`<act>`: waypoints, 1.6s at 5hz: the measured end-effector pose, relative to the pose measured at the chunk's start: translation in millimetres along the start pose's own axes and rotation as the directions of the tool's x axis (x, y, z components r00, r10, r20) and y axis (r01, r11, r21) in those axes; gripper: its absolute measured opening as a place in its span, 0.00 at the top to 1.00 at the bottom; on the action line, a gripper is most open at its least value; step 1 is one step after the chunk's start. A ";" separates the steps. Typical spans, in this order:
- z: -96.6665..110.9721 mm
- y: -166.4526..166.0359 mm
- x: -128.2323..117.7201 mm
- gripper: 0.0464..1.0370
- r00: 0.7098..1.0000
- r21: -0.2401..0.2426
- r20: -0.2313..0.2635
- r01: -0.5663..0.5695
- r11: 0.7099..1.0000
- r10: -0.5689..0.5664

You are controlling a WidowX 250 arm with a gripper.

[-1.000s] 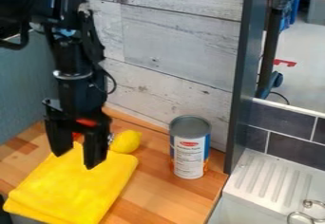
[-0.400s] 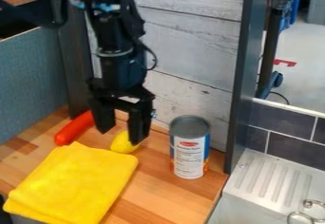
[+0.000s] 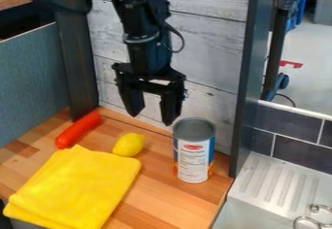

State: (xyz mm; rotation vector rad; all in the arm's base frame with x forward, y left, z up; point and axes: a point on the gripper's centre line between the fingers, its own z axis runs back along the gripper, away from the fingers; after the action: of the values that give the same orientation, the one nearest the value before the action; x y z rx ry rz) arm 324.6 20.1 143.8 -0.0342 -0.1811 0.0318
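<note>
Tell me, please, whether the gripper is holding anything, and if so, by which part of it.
Nothing is held: the gripper hangs with its jaws apart, wall boards showing between them, and the nearby can stands on the counter.

One each, can (image 3: 193,150), lemon (image 3: 128,145), cloth (image 3: 74,187), red cylinder (image 3: 78,130)

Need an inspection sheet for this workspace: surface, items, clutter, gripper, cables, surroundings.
Surface: wooden counter, striped grain.
Items: can upright, nearest the gripper; yellow lemon-like item by the cloth's upper edge.
Clutter: folded yellow cloth lying flat; long red item behind it, left of the lemon-like item.
Gripper: open, holding nothing, above the counter's back edge.
Cables: thin black loop beside the arm.
Surroundings: plank wall behind; ribbed metal drainboard right.
</note>
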 end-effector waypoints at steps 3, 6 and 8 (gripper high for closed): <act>-34.2 -3.2 55.0 0.04 0.993 0.041 0.113 -0.027 0.999 0.022; -64.4 -7.5 76.5 0.04 0.977 -0.003 0.204 -0.055 0.998 0.055; -58.1 -6.3 88.4 0.04 0.961 -0.009 0.250 -0.115 0.993 0.114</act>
State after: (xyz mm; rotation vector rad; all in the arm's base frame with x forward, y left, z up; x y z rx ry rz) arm 422.2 15.1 102.8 -0.0350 -0.4322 0.1525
